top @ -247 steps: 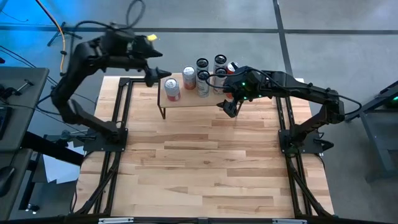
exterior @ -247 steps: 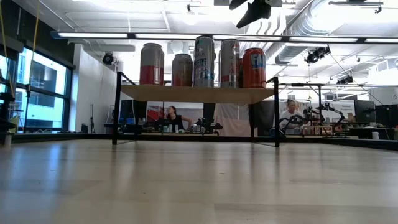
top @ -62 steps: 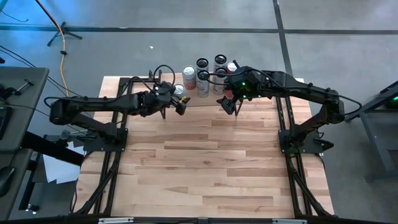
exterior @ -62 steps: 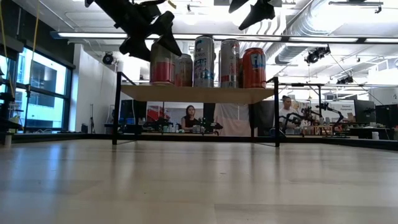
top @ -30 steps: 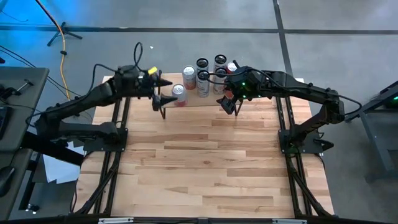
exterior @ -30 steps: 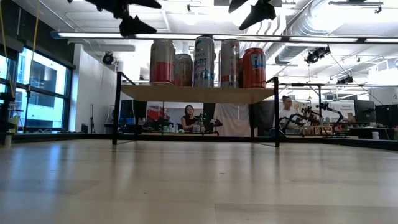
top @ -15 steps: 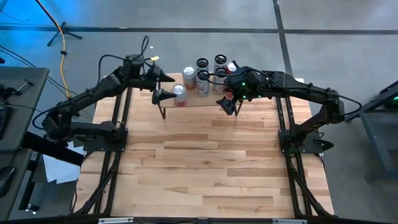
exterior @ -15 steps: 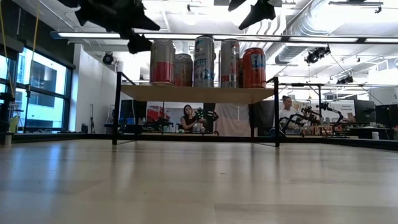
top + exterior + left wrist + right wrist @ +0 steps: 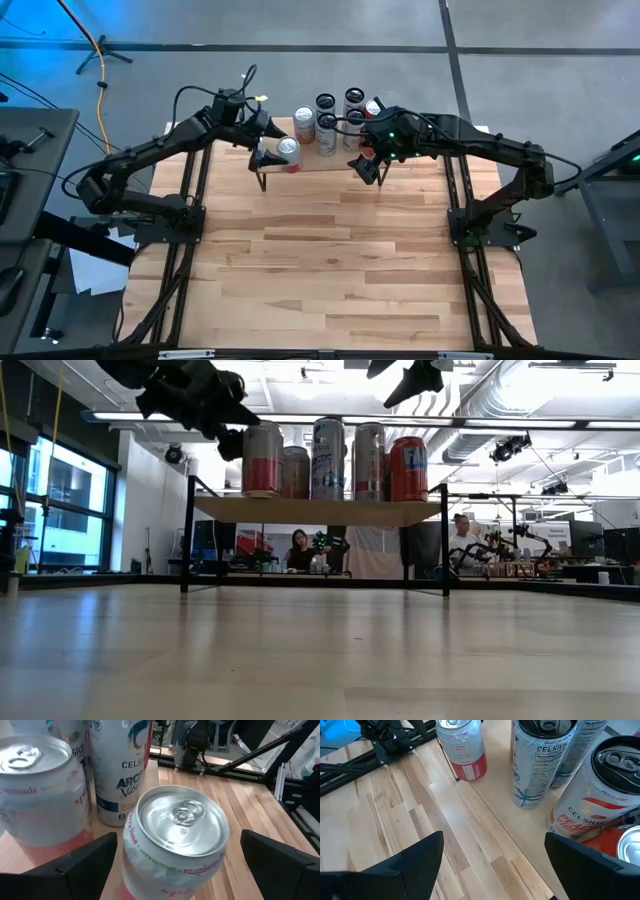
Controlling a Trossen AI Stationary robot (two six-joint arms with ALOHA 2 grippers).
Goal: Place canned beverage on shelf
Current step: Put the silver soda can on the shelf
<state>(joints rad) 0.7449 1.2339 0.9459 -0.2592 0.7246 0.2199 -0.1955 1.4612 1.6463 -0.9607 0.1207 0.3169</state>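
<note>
Seven cans stand on the shelf (image 9: 305,160) — a low light-wood plank on thin black wire legs at the table's (image 9: 330,270) far edge. Nearest the left end is a short pink-and-red can (image 9: 288,152) with a silver top, upright. The left gripper (image 9: 262,143) is around it, fingers spread and clear of it. The right gripper (image 9: 366,168) waits over the shelf's other end, fingers spread too, empty.

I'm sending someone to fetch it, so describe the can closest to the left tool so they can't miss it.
On the small wood-topped shelf at the table's far edge, look to the end nearest the left tool. The pink-and-white can stands there, alone at the front; it is shorter than the tall Celsius cans behind.
</note>
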